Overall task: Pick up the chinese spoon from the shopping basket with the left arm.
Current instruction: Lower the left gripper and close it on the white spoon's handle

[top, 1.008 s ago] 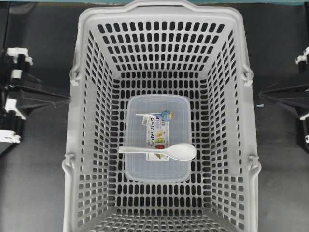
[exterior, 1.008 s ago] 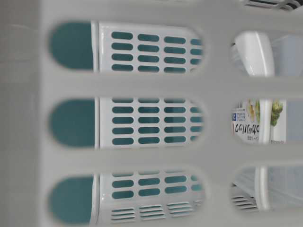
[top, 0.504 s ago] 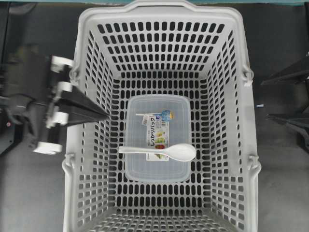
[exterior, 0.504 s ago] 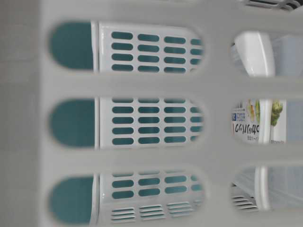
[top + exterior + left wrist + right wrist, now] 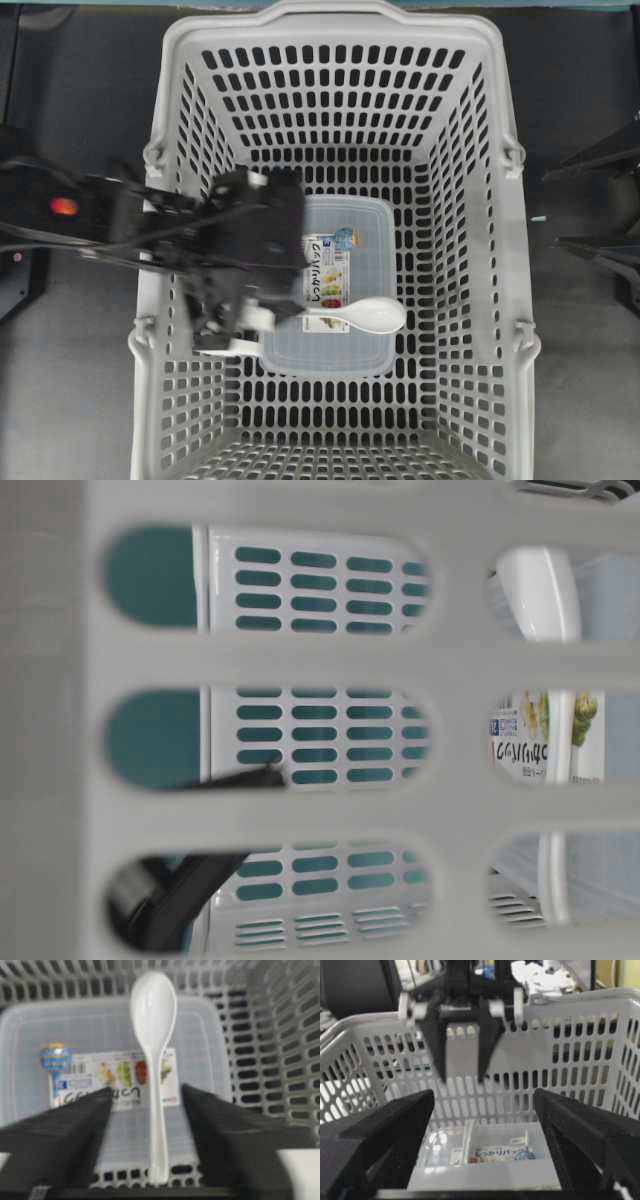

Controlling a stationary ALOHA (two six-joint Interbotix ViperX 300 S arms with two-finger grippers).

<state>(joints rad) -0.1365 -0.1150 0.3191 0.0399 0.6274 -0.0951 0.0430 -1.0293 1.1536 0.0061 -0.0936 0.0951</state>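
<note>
The glossy white chinese spoon (image 5: pixel 153 1055) is lying across the clear container (image 5: pixel 212 1035) inside the shopping basket (image 5: pixel 330 30). The left gripper (image 5: pixel 147 1097) is spreading its fingers either side of the spoon's handle, grasping nothing; the right gripper (image 5: pixel 484 1105) is gaping empty too.

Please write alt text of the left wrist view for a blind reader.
A glossy white soup spoon lies on a clear lidded plastic container inside a light grey slotted basket; the open black left gripper flanks its handle.

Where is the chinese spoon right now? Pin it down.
Overhead, the chinese spoon lies across the clear lidded container on the shopping basket floor, bowl toward the right, just right of the open left gripper.
</note>
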